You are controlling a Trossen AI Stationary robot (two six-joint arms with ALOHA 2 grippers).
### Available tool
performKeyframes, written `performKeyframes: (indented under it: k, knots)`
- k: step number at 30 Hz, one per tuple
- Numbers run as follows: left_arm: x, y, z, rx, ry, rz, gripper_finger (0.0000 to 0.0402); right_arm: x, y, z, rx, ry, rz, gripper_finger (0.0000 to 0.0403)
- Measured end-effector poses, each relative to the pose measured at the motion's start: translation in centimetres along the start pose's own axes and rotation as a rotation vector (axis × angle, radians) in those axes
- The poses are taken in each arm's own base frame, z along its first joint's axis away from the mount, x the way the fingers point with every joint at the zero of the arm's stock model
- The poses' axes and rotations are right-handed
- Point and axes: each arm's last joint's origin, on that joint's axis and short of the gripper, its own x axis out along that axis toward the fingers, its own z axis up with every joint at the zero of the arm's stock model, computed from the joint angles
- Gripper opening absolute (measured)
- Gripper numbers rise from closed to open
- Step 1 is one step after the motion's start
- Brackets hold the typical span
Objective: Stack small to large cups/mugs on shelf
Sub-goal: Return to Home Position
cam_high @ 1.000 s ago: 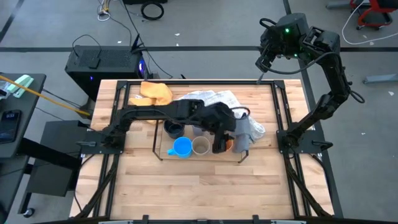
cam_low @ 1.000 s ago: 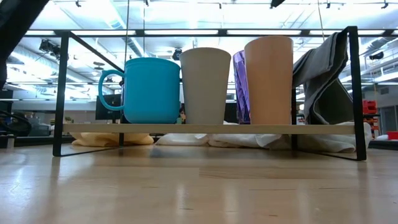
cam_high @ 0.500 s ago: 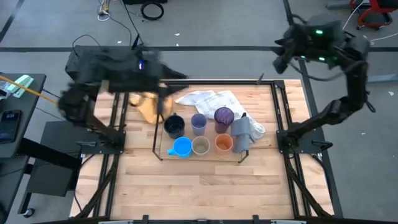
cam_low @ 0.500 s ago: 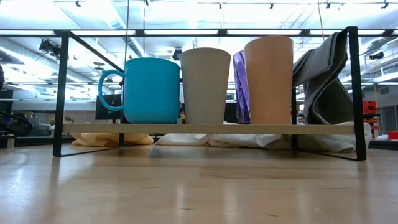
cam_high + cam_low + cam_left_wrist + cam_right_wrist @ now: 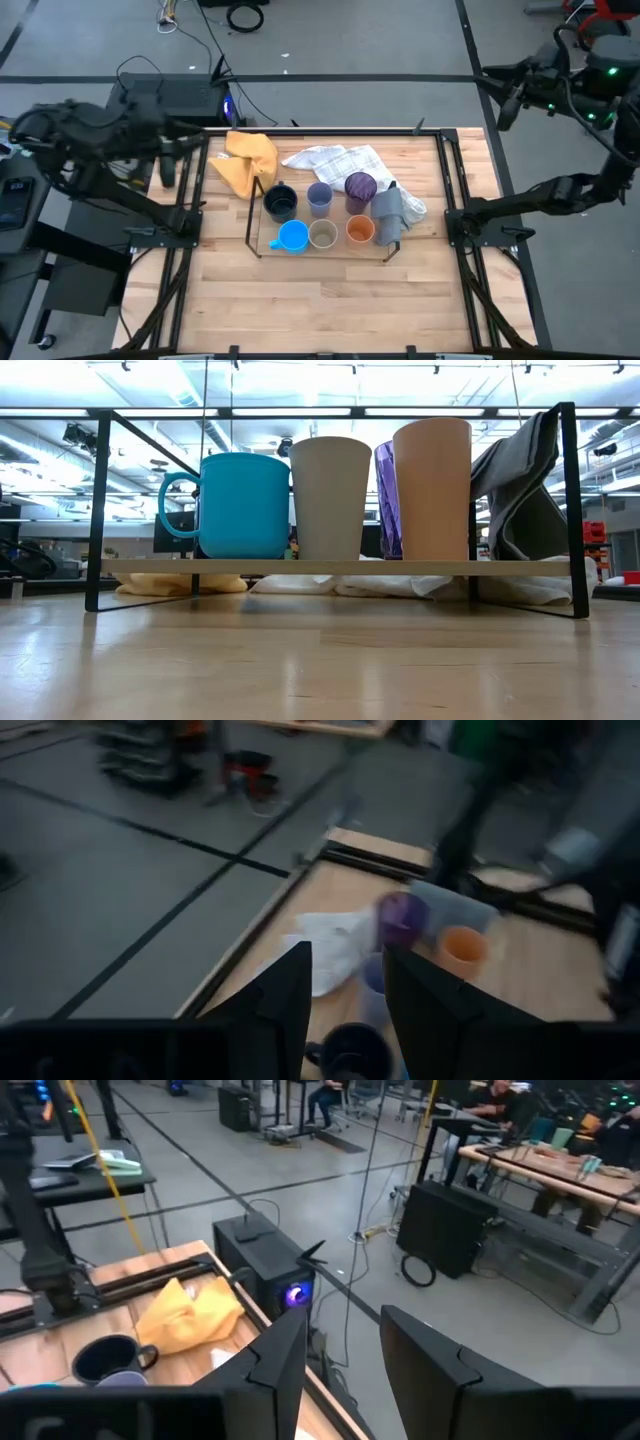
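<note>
Apparently stacking done: six cups (image 5: 322, 235) stand in two rows on shelf (image 5: 140, 567), middle of bench (image 5: 330, 300). I read step as homing: left gripper (image 5: 346, 952) off bench's left side, looks spread, view blurry; right gripper (image 5: 343, 1320) beyond far right corner, spread, empty. Next: fold both arms, clear of shelf.

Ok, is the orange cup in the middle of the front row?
No, the tan cup sits in the middle, between the blue mug and the orange cup, seen from above.
</note>
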Motion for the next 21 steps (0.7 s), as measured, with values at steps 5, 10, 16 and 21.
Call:
performKeyframes:
  k: [5, 10, 16, 21]
  knots:
    - [-1.6, 2.1, -3.4, -0.05, -0.043, 0.045, 0.0134, -0.1, 0.1, 0.0, 0.001, -0.005, 0.024, 0.0137]
    - [-0.9, 2.6, -7.2, -0.02, -0.076, -0.03, 0.0128, 0.4, 0.1, 0.1, 0.039, -0.001, 0.027, 0.0137]
    - [0.4, 1.1, -10.3, 0.102, -0.38, -0.469, 0.0107, 1.3, 0.0, 1.2, 0.146, -0.076, 0.027, 0.0137]
    - [1.6, 1.2, -14.4, 0.142, -0.399, -0.573, 0.0088, 2.5, 0.0, 2.3, 0.242, -0.134, 0.033, 0.0137]
